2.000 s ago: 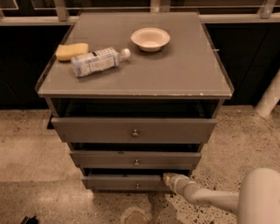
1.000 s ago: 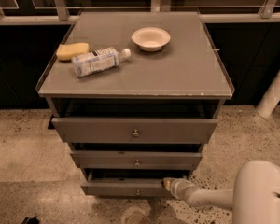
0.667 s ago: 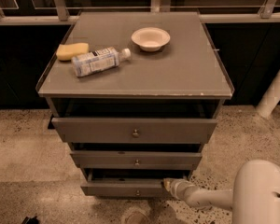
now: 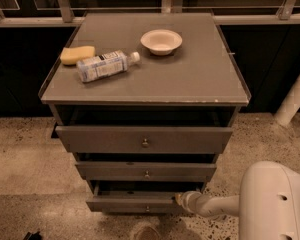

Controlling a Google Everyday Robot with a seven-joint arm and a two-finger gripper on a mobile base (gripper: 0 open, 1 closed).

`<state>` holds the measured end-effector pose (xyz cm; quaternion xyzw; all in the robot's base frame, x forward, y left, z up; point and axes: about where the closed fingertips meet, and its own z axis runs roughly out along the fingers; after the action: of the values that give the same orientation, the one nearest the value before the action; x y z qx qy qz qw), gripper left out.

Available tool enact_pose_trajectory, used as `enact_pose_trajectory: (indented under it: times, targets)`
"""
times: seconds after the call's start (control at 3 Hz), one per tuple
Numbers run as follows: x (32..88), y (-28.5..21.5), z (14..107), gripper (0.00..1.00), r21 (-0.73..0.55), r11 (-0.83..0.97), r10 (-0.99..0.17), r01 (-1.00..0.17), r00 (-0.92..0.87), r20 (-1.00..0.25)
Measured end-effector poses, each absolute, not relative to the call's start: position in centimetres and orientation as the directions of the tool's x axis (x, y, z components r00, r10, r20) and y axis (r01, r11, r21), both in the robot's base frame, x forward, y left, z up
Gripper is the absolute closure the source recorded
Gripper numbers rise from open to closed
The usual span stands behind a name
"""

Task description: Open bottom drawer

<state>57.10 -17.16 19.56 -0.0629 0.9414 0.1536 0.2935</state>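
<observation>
The bottom drawer [image 4: 130,204] is the lowest of three grey drawer fronts in the cabinet, with a tiny knob at its centre. It stands pulled out a little, with a dark gap above its front. My gripper [image 4: 179,199] reaches in from the lower right on a white arm [image 4: 215,205] and sits at the right end of the bottom drawer's front, at its top edge. The middle drawer [image 4: 146,171] and the top drawer [image 4: 144,140] are above it.
On the cabinet top [image 4: 190,79] lie a yellow sponge [image 4: 77,54], a plastic bottle [image 4: 104,65] on its side and a white bowl [image 4: 161,41]. The robot's white body [image 4: 275,201] fills the lower right. A white post [image 4: 293,101] stands at the right. Speckled floor surrounds the cabinet.
The gripper has moved a little outward with the bottom drawer's front, and the drawer front has come out slightly toward the camera.
</observation>
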Motion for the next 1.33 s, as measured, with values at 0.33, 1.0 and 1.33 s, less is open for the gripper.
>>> enact_pose_trajectory:
  times: [0.33, 1.0, 1.33]
  targets:
    - [57.10, -17.15, 19.56, 1.00, 0.252, 0.945, -0.028, -0.209, -0.820, -0.572]
    - [57.69, -16.77, 19.85, 1.00, 0.248, 0.932, -0.082, -0.264, -0.821, -0.565]
    - [57.13, -16.81, 19.42, 1.00, 0.264, 0.925, -0.097, -0.273, -0.841, -0.533]
